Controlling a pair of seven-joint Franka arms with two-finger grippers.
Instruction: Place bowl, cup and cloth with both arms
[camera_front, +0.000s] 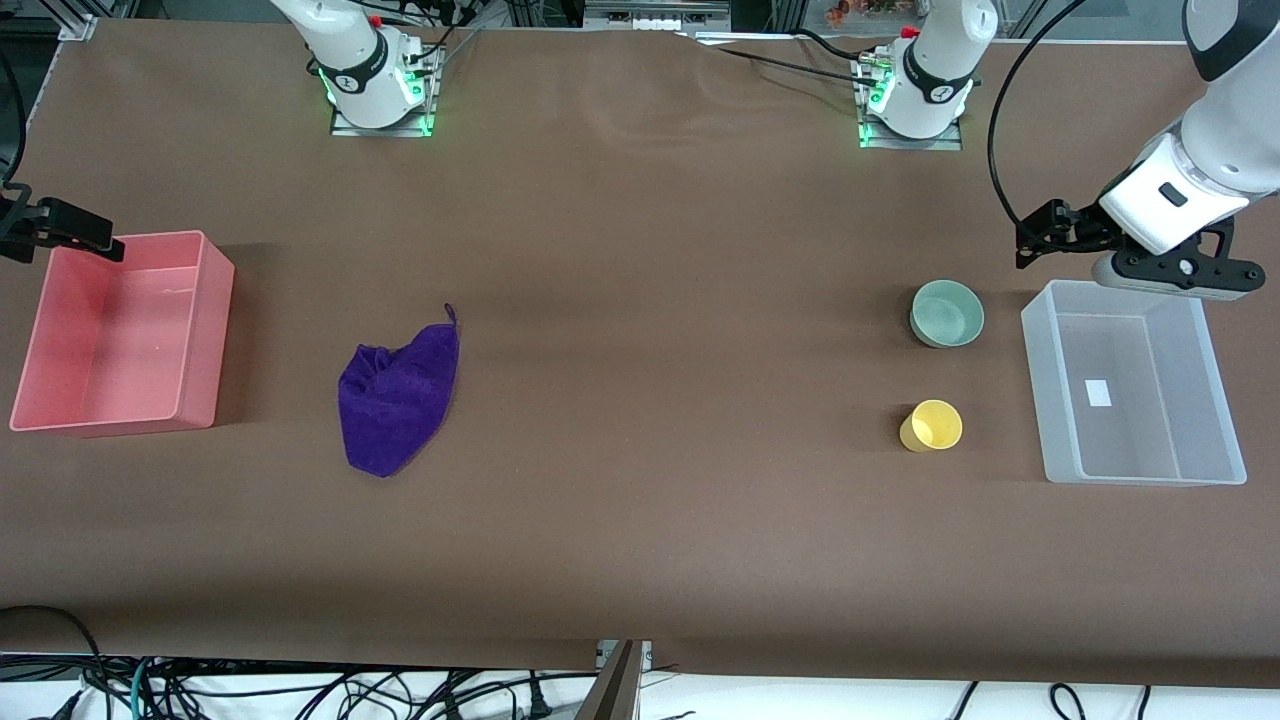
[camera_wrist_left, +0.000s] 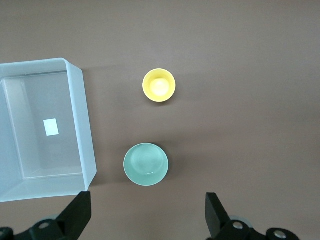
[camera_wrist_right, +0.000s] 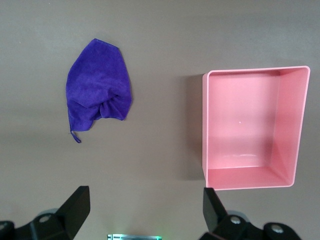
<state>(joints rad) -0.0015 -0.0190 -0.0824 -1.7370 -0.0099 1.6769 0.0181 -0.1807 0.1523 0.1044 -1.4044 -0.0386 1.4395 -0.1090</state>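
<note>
Cloth (camera_front: 398, 400): loop at 12 o'clock, open worktop (camera_front: 640, 300) all round.
Cup (camera_front: 931, 425): at bowl's (camera_front: 947, 313) 6 o'clock.
Left gripper (camera_wrist_left: 146, 205): jaws released, I see; by clear bin (camera_front: 1145, 470).
Right gripper (camera_wrist_right: 145, 200): jaws released; at pink bin (camera_front: 205, 340).

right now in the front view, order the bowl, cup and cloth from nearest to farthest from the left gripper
From the left gripper, open over the table beside the clear bin:
1. Bowl, beside the clear bin.
2. Cup, nearer the front camera than the bowl.
3. Cloth, toward the right arm's end, near the pink bin.

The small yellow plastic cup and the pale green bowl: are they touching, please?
Apart. The left wrist view shows bare brown table between the yellow cup and the green bowl.
</note>
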